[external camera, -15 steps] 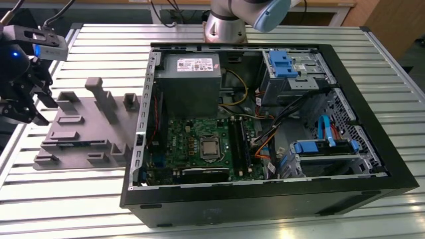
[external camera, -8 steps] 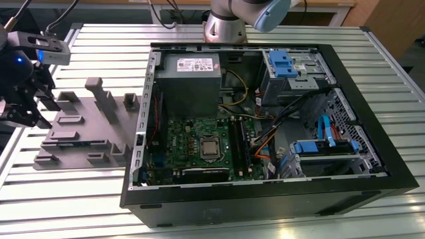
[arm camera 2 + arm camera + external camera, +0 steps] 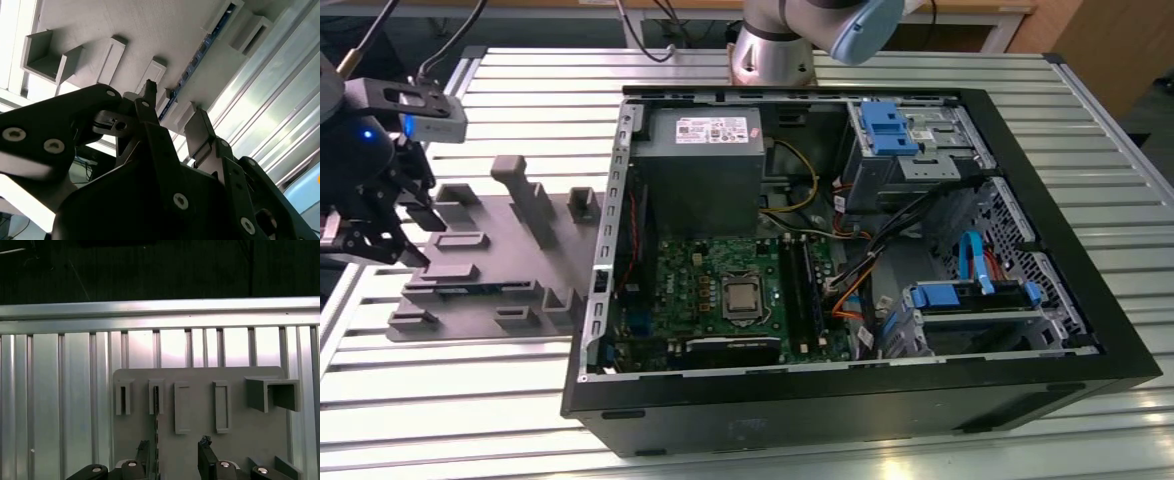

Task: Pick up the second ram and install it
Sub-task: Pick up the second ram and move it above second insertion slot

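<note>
The gripper (image 3: pixel 175 452) hovered partly open and empty above a grey holder tray (image 3: pixel 245 440) beside the open computer case (image 3: pixel 854 405). The second ram (image 3: pixel 156 430) stood edgewise in a tray slot between its fingers (image 3: pixel 205 450).

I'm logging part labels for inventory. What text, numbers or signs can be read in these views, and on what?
No text can be read.
White label on the power supply: print too small to read.
The second ram in the grey holder tray: no legible marking in either wrist view.
</note>
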You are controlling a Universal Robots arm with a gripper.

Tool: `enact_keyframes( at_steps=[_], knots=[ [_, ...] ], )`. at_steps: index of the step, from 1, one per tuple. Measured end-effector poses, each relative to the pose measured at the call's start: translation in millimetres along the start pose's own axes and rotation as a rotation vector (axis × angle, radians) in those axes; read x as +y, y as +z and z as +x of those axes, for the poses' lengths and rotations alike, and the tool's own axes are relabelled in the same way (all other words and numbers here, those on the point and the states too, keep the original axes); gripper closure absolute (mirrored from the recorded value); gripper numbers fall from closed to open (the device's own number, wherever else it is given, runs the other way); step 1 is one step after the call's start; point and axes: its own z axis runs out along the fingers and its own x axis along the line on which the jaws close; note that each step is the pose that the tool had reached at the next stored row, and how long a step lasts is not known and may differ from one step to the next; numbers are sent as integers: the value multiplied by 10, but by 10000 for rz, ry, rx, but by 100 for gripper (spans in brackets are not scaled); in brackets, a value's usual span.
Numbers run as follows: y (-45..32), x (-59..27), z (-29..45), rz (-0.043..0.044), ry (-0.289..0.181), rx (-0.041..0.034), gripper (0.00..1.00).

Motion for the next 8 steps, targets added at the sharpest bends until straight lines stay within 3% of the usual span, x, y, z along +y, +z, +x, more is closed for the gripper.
enact_keyframes(
  at_steps=[8],
  knots=[
    [110,-3,44,0,0,0,49]
  ],
)
